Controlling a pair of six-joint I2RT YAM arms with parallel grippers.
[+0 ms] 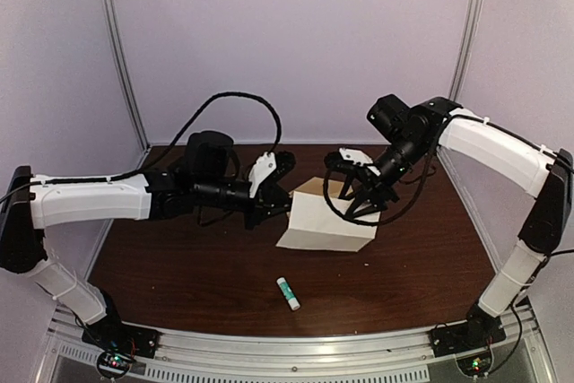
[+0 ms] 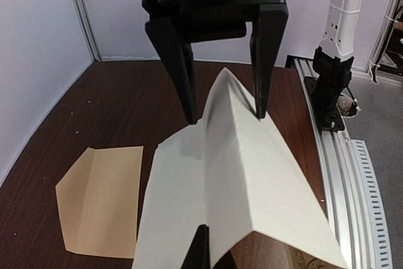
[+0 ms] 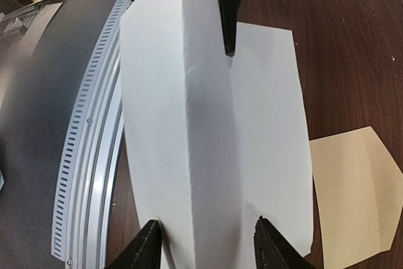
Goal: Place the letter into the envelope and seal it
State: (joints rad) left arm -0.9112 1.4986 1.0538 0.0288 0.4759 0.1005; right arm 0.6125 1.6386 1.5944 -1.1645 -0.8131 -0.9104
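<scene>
Left wrist view: the left gripper (image 2: pixel 201 245) is pressed together on the near edge of the letter (image 2: pixel 252 181), pinching it right at the raised fold. The cream sheet stands tented from that pinch, one slope falling to each side of a sharp ridge. At the far end of the ridge the right gripper (image 2: pixel 226 116) stands spread. One black finger comes down on each slope, and the fold runs between them. Whether those tips press the paper or only touch it I cannot tell. In the right wrist view the same ridge passes between that gripper's own two fingertips (image 3: pixel 148 247).

The letter is outside the envelope (image 2: pixel 101 203), held up between the two arms. The envelope lies flat on the dark wooden table (image 2: pixel 126 105), just beside the letter. Its pointed flap is folded out open and its inside cannot be seen.

The paper faces in view are plain, with no print I can read. Nearer the arm bases, well apart from the letter, lies a small white glue stick (image 1: pixel 288 293) with a green band. Its label is too small to read.
</scene>
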